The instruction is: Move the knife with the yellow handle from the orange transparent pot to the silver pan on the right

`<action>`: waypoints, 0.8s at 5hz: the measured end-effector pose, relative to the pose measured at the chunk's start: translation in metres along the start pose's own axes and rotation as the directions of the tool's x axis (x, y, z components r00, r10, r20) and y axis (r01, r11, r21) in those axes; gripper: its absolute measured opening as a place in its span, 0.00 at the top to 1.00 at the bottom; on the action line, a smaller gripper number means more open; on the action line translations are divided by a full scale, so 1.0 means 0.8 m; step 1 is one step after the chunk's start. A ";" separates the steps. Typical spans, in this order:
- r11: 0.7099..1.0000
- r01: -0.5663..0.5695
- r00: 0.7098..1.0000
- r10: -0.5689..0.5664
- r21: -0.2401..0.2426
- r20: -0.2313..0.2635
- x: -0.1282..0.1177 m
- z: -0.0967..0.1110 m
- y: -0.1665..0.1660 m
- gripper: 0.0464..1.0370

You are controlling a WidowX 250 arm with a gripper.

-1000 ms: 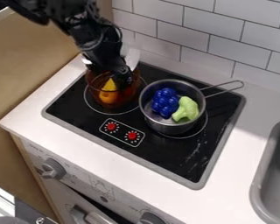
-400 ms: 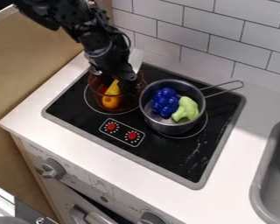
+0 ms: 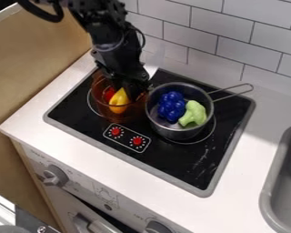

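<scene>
Inside the amber pot (image 3: 128, 114), whose wall confines the yellow toy (image 3: 118, 98), we locate the gripper (image 3: 134, 93), pointed down for access; we cannot tell whether it pinches anything.

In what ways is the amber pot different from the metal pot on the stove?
The amber pot is see-through, while the metal pot is opaque. The amber pot holds red and yellow pieces; the metal pot holds blue and green ones. Both are round, open-topped and stand on the black cooktop.
</scene>
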State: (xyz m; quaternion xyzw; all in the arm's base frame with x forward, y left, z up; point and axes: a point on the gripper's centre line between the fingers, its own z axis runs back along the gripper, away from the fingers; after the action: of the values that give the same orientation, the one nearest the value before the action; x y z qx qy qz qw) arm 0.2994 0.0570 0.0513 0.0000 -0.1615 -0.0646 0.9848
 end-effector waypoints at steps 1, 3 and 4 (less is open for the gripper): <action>1.000 -0.014 0.999 0.015 0.021 -0.046 0.004 0.028 -0.004 0.70; 0.994 -0.074 0.993 0.081 0.075 -0.091 0.004 0.080 -0.040 0.70; 0.992 -0.100 0.993 0.104 0.075 -0.060 0.002 0.083 -0.070 0.70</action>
State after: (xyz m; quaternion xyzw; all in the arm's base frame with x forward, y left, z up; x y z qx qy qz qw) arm 0.2725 0.0028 0.1136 0.0292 -0.1319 -0.0083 0.9908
